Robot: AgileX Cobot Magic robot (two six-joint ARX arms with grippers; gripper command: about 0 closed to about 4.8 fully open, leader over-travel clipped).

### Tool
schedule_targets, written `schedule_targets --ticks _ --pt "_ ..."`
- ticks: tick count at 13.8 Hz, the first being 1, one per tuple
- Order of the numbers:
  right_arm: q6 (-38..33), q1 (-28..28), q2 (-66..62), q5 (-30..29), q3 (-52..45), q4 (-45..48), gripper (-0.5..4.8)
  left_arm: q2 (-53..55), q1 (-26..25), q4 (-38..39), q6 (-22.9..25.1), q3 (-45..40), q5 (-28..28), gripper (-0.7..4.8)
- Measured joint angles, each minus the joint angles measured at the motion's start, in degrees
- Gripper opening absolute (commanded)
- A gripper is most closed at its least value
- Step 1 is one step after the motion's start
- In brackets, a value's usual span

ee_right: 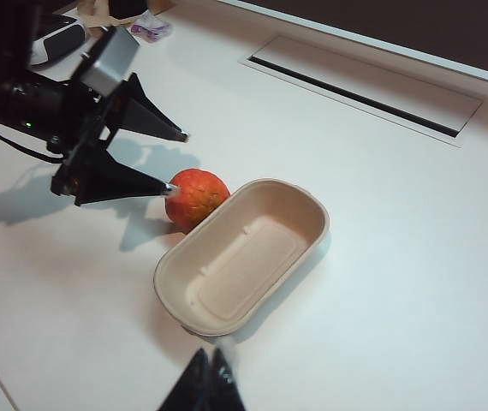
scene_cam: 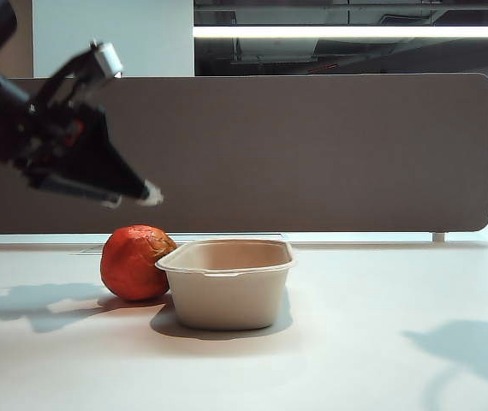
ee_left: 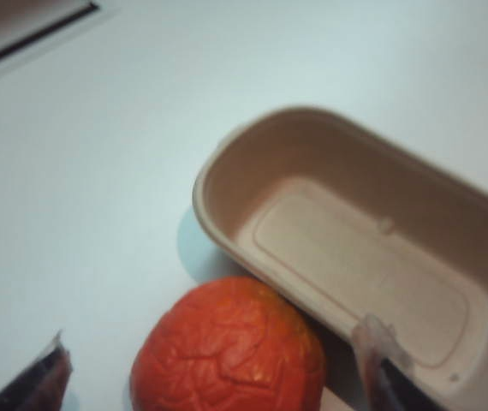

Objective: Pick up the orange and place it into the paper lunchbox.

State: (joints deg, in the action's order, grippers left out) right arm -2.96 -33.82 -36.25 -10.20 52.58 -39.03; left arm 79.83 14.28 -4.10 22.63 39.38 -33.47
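The orange [scene_cam: 137, 262] sits on the white table [scene_cam: 381, 342], touching one long side of the paper lunchbox [scene_cam: 227, 287]; the exterior view shows the two side by side from table height, the fruit on the left and about as tall as the box, yet it hides the box's floor behind the near wall. The right wrist view looks down from farther off and shows the lunchbox [ee_right: 242, 257] bare inside, with the orange [ee_right: 196, 195] at its long side; it also shows a long dark slot [ee_right: 364, 84] set into the table beyond them. The left hand [scene_cam: 133, 195] hangs in the air above and to the left of the fruit in the exterior view, blurred there; the right wrist view gives it clearly [ee_right: 175, 163], its two dark fingers spread wide apart, one tip just beside the orange, though contact cannot be judged. The left wrist view shows the wrinkled skin of the orange [ee_left: 227, 351] close up between those finger tips, which hold nothing. Of the right hand [ee_right: 205, 381] only dark tips at the picture's edge show, close together and empty, near the lunchbox's near end; the exterior view shows none of it.
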Motion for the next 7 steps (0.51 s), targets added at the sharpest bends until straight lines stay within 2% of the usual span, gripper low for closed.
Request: schedule_targets --ticks 2,4,7 --pt "-0.02 -0.02 0.0 0.11 0.0 -0.07 -0.06 4.98 0.11 -3.43 4.07 0.0 -1.05 4.79" --pt "-0.39 -0.02 0.0 0.11 0.0 -0.42 -0.05 11.06 0.2 -7.65 3.5 0.02 -2.34 4.79" --pt "-0.42 -0.02 0.0 0.11 0.0 -0.42 -0.05 12.46 0.22 -8.74 3.45 0.04 -2.03 4.79"
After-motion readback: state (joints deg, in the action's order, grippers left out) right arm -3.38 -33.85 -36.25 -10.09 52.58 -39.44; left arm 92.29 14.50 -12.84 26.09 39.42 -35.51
